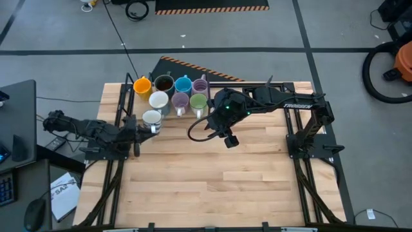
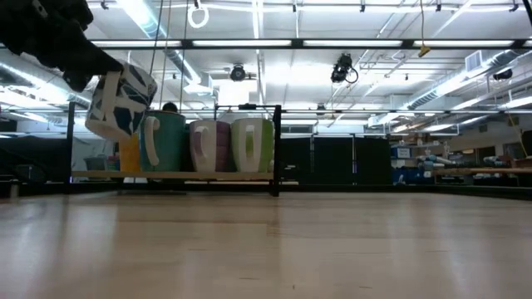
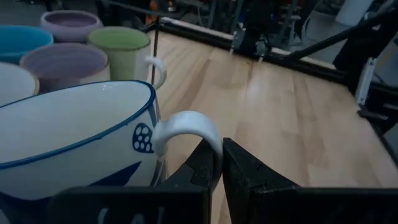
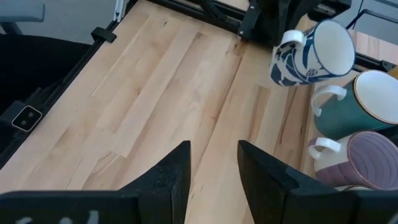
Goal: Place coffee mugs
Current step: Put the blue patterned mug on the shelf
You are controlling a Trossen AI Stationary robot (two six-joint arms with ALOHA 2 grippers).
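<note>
Seven mugs stand in two rows at the table's far left: orange [image 1: 142, 85], dark brown [image 1: 164, 83], blue [image 1: 183, 84], lilac [image 1: 201, 86], one white inside [image 1: 159, 100], a second lilac [image 1: 180, 100] and green [image 1: 198, 102]. An eighth mug, white with a blue pattern [image 1: 152, 118], is at my left gripper [image 1: 143, 129], just near of the rows. My left gripper [image 3: 216, 163] is shut on it. My right gripper [image 1: 230, 138] hovers open over the table's middle, right of the mugs, holding nothing. My left gripper pinches the patterned mug's white handle [image 3: 208, 140] between its two fingers, at the loop's outer curve. The fingers come roughly level from the table's left. The mug [image 2: 120, 100] is lifted clear of the table and tilted.
A black frame rail [image 1: 257, 85] runs along the far edge behind the mugs. Both arm bases stand on the table's left and right sides. Bare wood [image 1: 219, 180] stretches across the middle and near half of the table.
</note>
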